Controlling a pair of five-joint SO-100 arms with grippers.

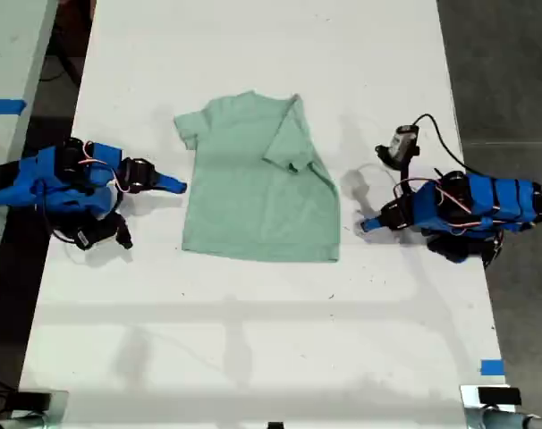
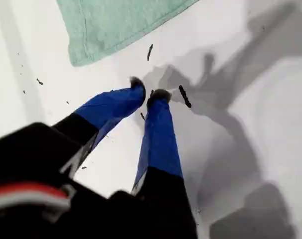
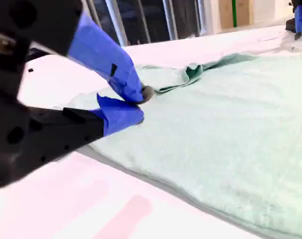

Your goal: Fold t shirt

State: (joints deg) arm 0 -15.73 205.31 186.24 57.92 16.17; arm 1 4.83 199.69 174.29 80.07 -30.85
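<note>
T shirt (image 1: 253,192) flat mid-bench (image 1: 253,340), one sleeve folded inward over body. My first gripper (image 2: 147,92) just off shirt's hem corner, over bare bench, jaws nearly together, holding nothing. My second gripper (image 3: 136,102) low at shirt's opposite edge, jaws together, tips touching; cloth between them—cannot tell.

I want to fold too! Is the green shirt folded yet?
Partly: the pale mint-green cloth t-shirt has one sleeve side flapped over; the rest lies spread flat.
</note>
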